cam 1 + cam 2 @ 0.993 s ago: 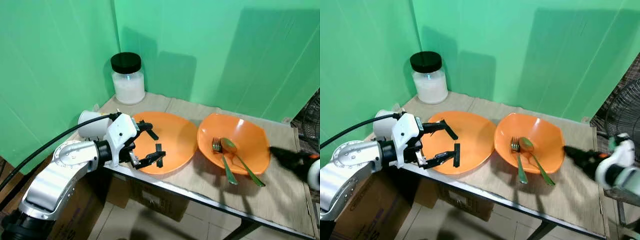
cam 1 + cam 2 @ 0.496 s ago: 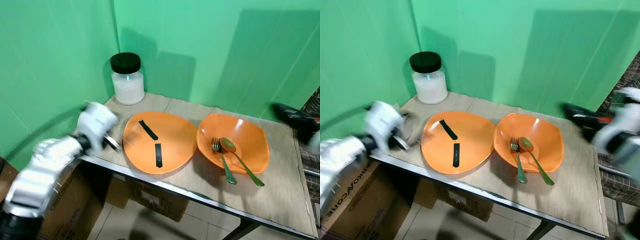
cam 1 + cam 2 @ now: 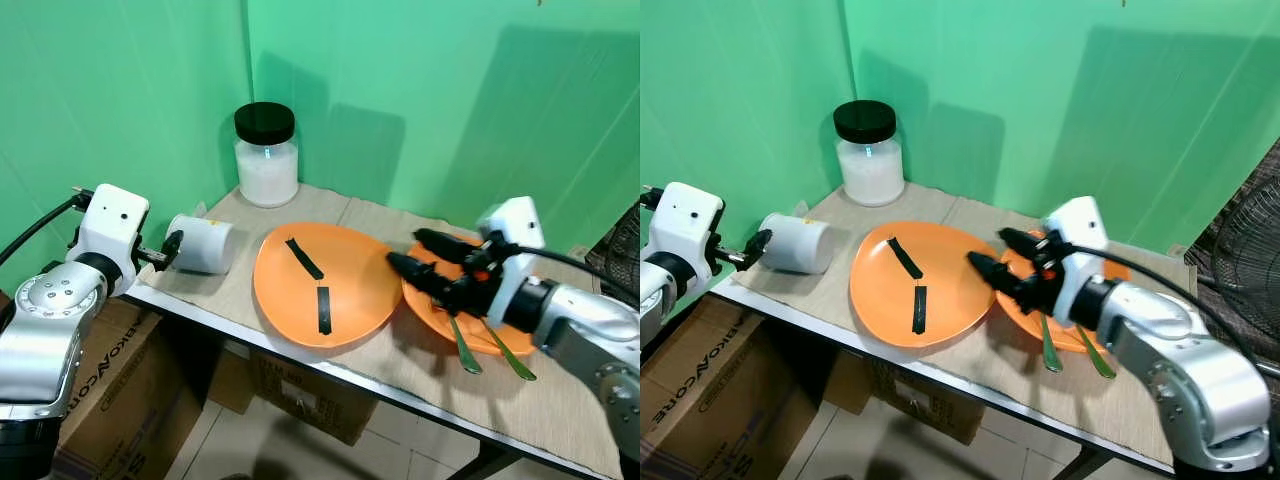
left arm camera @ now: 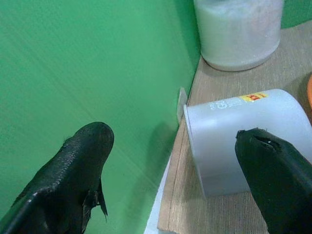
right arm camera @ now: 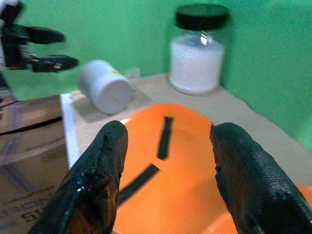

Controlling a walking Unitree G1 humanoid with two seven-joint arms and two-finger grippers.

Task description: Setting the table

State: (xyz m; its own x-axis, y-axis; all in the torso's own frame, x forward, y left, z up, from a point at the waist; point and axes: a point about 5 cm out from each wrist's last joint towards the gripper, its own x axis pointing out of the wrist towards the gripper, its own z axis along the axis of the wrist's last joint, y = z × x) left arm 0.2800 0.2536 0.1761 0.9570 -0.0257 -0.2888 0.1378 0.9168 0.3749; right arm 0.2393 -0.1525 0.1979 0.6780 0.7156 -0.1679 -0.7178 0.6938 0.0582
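Observation:
An orange plate (image 3: 345,290) with two black strips (image 3: 303,258) on it lies mid-table. To its right sits an orange bowl (image 3: 487,340) holding a green fork (image 3: 465,352) and spoon (image 3: 512,362). My right gripper (image 3: 405,249) hovers open over the gap between plate and bowl, hiding part of the bowl; the plate (image 5: 180,180) lies well below its fingers. A white cup (image 3: 203,245) lies on its side at the table's left end. My left gripper (image 3: 165,248) is open just left of the cup (image 4: 243,126), its mouth facing the fingers.
A black-lidded jar (image 3: 266,155) of white powder stands in the back left corner. The table (image 3: 390,375) has green walls behind and to the left. Cardboard boxes (image 3: 95,420) sit under it, and a fan (image 3: 1250,265) stands at the right.
My left arm drew back from over the plate to the cup at the table's left end. My right arm swung in from the far right to the bowl's near rim.

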